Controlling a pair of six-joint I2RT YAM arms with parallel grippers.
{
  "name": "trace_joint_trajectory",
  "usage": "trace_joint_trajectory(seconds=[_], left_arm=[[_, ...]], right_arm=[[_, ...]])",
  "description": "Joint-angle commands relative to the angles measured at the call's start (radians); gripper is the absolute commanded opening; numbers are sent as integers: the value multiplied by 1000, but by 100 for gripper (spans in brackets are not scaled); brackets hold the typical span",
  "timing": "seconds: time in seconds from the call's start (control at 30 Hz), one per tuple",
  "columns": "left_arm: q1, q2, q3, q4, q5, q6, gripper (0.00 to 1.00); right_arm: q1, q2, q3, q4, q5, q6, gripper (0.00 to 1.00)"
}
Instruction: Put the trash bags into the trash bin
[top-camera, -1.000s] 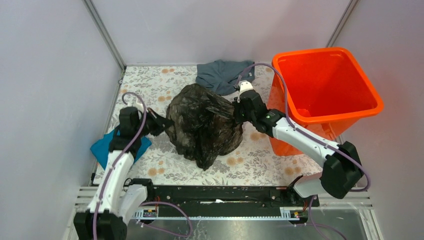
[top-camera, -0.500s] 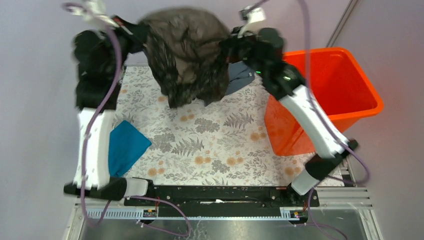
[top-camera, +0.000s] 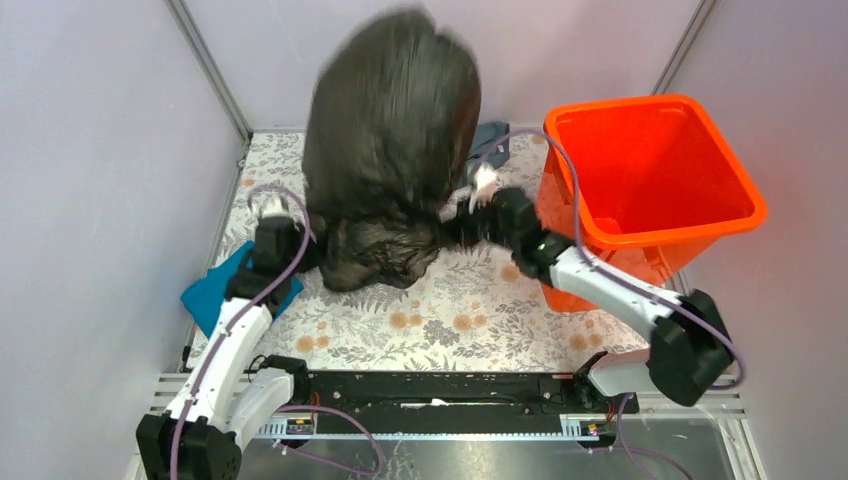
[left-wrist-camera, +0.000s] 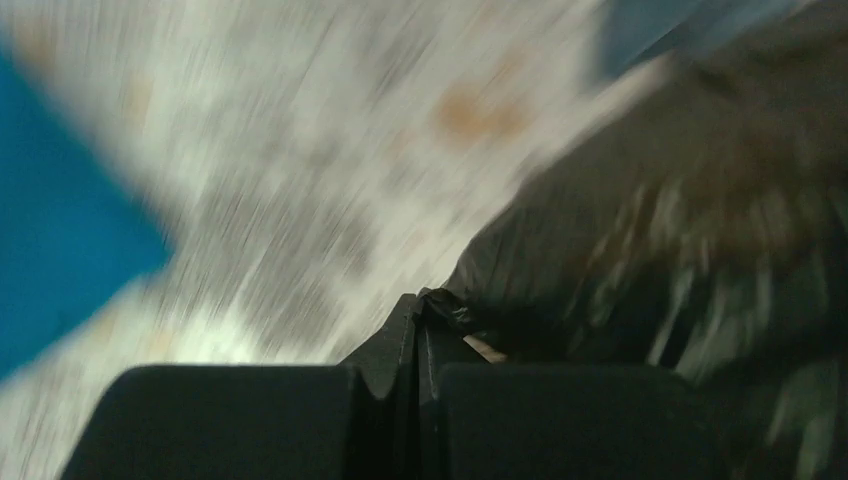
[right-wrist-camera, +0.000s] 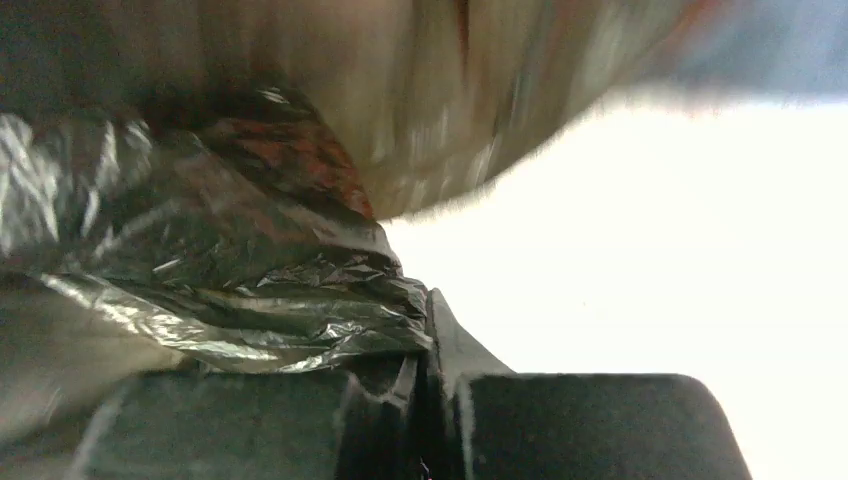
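Note:
The black trash bag (top-camera: 390, 150) billows high above the table, motion-blurred, its lower edge stretched between my two grippers. My left gripper (top-camera: 305, 250) is shut on the bag's left edge; the left wrist view shows black film (left-wrist-camera: 680, 230) pinched at the closed fingertips (left-wrist-camera: 420, 310). My right gripper (top-camera: 455, 225) is shut on the right edge, and crinkled glossy plastic (right-wrist-camera: 230, 260) bunches against its closed jaws (right-wrist-camera: 425, 310). The orange trash bin (top-camera: 650, 170) stands upright at the right, just beyond the right gripper, with nothing showing inside it.
A teal-blue cloth (top-camera: 215, 295) lies at the table's left edge beside my left arm, also blurred in the left wrist view (left-wrist-camera: 60, 230). A grey-blue cloth (top-camera: 490, 138) at the back is mostly hidden behind the bag. Walls enclose the floral tabletop (top-camera: 470, 300).
Both arms swung up high with the bag, then dropped back down but stayed well above the table. The bag has filled with air and ballooned upward.

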Motion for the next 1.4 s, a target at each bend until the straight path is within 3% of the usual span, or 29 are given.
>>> trace_joint_trajectory(seconds=[0.0,0.13,0.23,0.37,0.43,0.5,0.6,0.73,0.83,0.97,1.1,1.23,1.3,1.37], left_arm=[[3,-216,-57,-200,-5,-125,0],[3,-173,126,-174,37,-104,0],[3,-3,449,-131,136,-66,0],[3,192,1002,-66,334,-37,0],[3,198,1098,40,409,-50,0],[3,127,1026,159,408,-59,0],[3,-73,718,227,268,-48,0],[3,-224,357,-79,2,-77,0],[3,-311,157,-286,-89,-81,0],[3,-434,34,-302,-95,-123,0],[3,-271,263,-173,-29,-76,0],[3,45,756,-97,209,-28,0],[3,117,933,-22,356,-44,0],[3,105,954,65,401,-73,0]], right_arm=[[-2,-80,-171,-107,6,84,0],[-2,-77,39,-204,-1,39,0],[-2,-8,342,-327,15,-16,0],[-1,50,758,-450,8,-30,0],[-1,13,823,-414,-36,-6,0],[-2,-67,764,-322,-80,14,0],[-2,-189,498,-165,-103,34,0],[-2,-232,187,-201,-90,78,0],[0,-200,-30,-201,-187,155,0],[7,-183,-140,-129,-181,225,0],[8,-105,172,-308,-100,67,0],[8,-36,619,-447,-26,-44,0],[9,-37,727,-457,-23,-57,3],[8,-71,723,-416,-23,-48,6]])
